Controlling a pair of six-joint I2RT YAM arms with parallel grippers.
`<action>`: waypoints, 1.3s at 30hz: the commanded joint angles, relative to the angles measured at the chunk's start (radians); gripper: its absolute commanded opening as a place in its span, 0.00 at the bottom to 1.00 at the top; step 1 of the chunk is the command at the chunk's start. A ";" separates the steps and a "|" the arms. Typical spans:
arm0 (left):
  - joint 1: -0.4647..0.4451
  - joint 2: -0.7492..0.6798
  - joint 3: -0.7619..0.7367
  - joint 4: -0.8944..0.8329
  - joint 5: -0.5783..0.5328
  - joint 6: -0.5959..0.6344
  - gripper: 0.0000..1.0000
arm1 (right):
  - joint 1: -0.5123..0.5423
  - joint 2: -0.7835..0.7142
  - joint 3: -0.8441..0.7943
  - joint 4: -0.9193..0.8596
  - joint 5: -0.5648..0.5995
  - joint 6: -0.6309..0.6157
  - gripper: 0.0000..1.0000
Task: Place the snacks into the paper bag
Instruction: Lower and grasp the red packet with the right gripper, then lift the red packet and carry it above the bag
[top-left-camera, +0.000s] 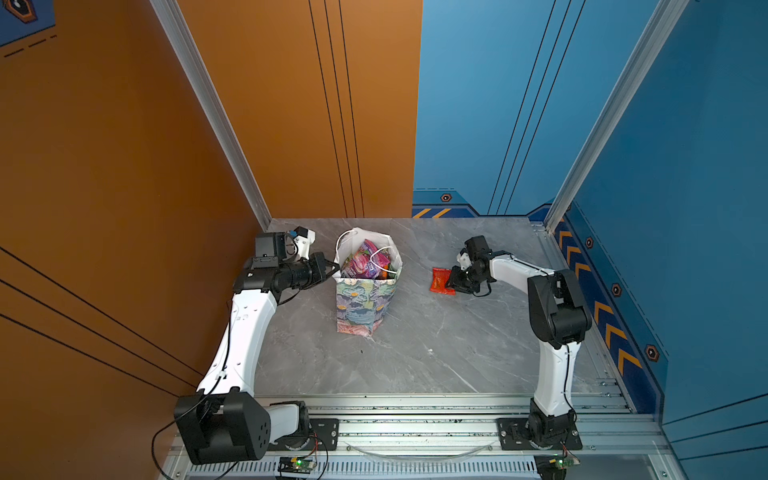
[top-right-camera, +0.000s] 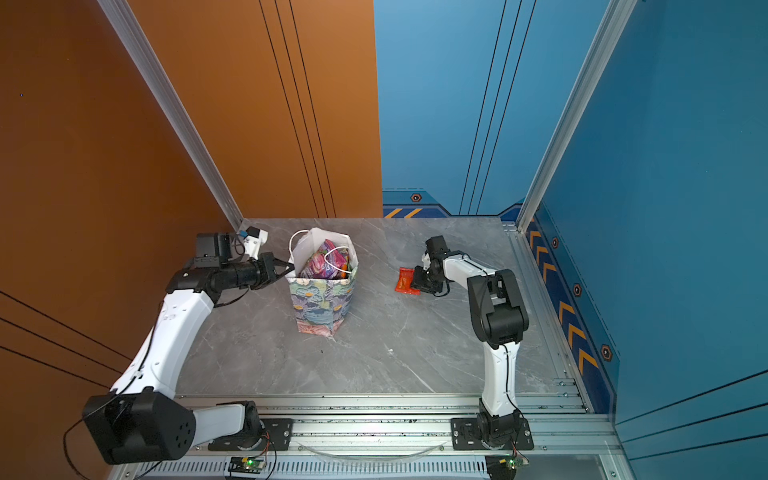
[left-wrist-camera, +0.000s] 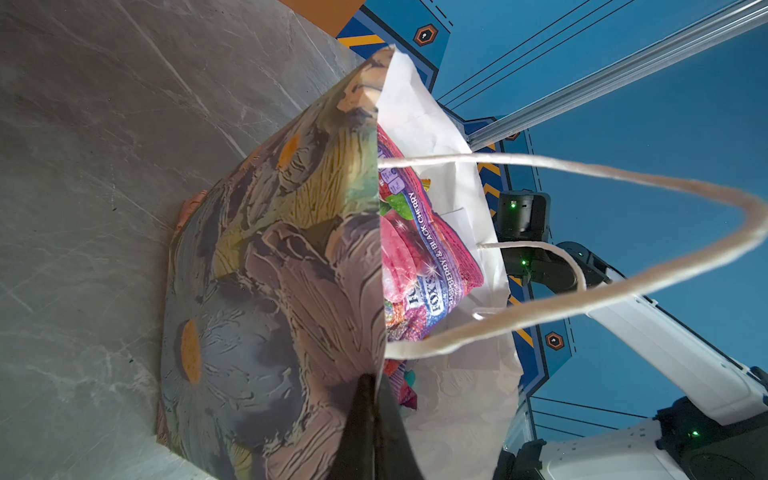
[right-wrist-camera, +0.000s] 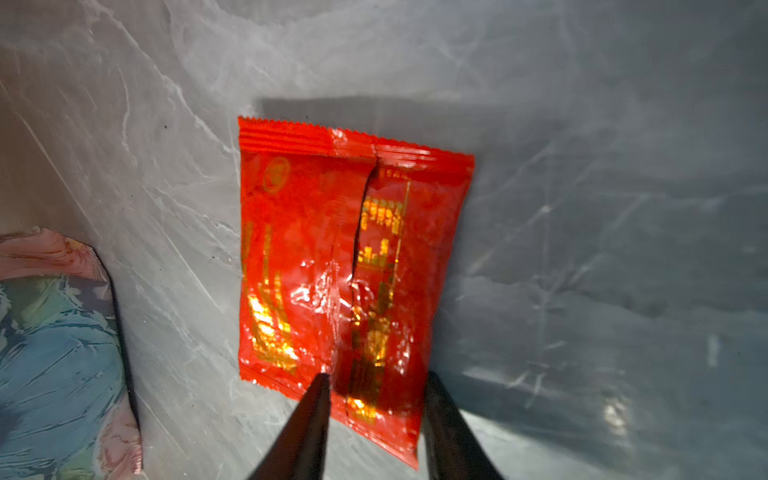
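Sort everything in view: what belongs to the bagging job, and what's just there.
Job: red packet; bag; FOX'S packet and others inside it; left end effector pinching its rim; right end effector astride the red packet.
Just there: table; rail; walls.

- The tall paper bag with painted flowers (top-left-camera: 361, 303) hides most of the shiny plastic snack packets (top-left-camera: 368, 262) inside it. Only their pink and purple tops show in both top views.
- In the right wrist view that bag is cut off by the picture's edge.
- The gold print on the flat red plastic packet (right-wrist-camera: 332, 257) is too blurry to read.
- In both top views the right pincer (top-left-camera: 451, 284) covers one end of the red packet. I cannot tell if it touches.
- The left pincer (left-wrist-camera: 374, 378) is cut off by the left wrist picture's edge. So is the white cord handle (left-wrist-camera: 623, 178).
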 joint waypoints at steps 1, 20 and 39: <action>0.008 0.004 0.005 0.005 0.017 -0.002 0.00 | 0.023 0.021 0.002 0.004 0.025 0.009 0.26; 0.008 -0.003 0.000 0.004 0.017 -0.001 0.00 | 0.070 -0.177 -0.055 0.064 0.037 0.073 0.00; 0.008 0.000 -0.002 0.006 0.019 0.001 0.00 | 0.190 -0.438 0.096 -0.027 0.120 0.075 0.00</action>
